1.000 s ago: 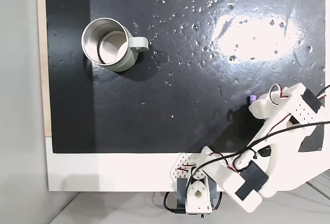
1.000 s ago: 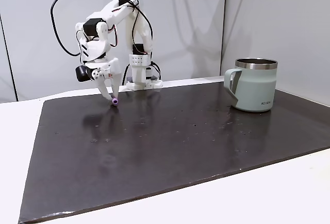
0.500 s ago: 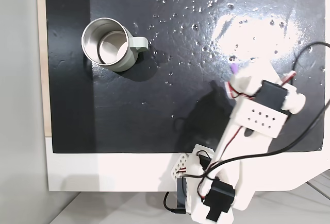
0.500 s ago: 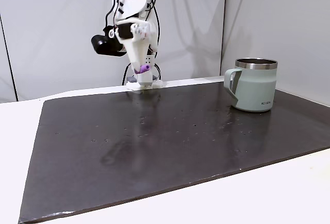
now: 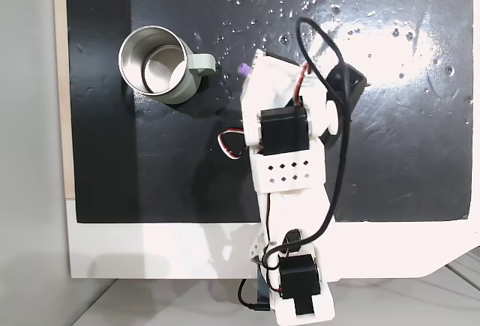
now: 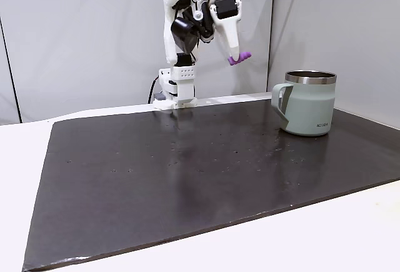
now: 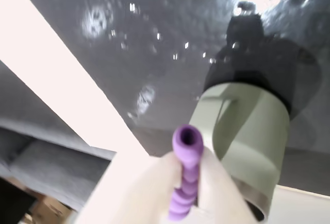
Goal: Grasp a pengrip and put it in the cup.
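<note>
The pengrip (image 6: pixel 240 57) is being held in the air, clamped between the two white fingers (image 7: pixel 154 190) of the pincer (image 6: pixel 235 57); in the wrist view its purple ribbed body (image 7: pixel 185 175) is being shown with the open end facing the camera. In a fixed view from the side it is being carried well above the table (image 6: pixel 187 172), left of the cup (image 6: pixel 307 103) and higher than its rim. In a fixed view from above, a small part of the pengrip (image 5: pixel 244 68) is being seen at the tip of the arm (image 5: pixel 285 146), just right of the cup's handle (image 5: pixel 204 63) and apart from it. The cup (image 5: pixel 159 64) is being seen upright on the black mat (image 5: pixel 97 154), its steel inside showing. In the wrist view the cup (image 7: pixel 247 141) is being seen close behind the pengrip, blurred. The mat is being carried by the white table (image 5: pixel 150 251).
</note>
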Available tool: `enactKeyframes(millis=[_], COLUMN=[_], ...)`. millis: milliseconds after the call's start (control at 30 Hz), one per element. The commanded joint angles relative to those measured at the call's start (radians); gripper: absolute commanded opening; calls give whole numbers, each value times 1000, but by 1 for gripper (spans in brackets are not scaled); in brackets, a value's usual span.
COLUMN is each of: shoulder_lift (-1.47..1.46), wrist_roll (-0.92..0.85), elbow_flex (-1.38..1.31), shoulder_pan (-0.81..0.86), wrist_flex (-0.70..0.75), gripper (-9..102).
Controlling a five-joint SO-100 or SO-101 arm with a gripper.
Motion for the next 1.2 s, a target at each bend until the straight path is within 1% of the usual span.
enactKeyframes(millis=[0, 200, 467, 667, 967, 1000, 1100, 1167], shoulder_lift=[-29, -120, -170, -250, -273, -273, -272, -267], wrist_roll=[-26, -55, -169, -189, -201, -201, -201, -201], elbow_flex=[-117, -206, -230, -281, -258, -258, -258, -259], shoulder_pan=[-66, -160, -325, -405, -426, -426, -425, -425], wrist_flex=[-44, -117, -318, -319, -305, -299, -278, -275], gripper=[0, 0, 0, 0, 1, 4, 24, 30])
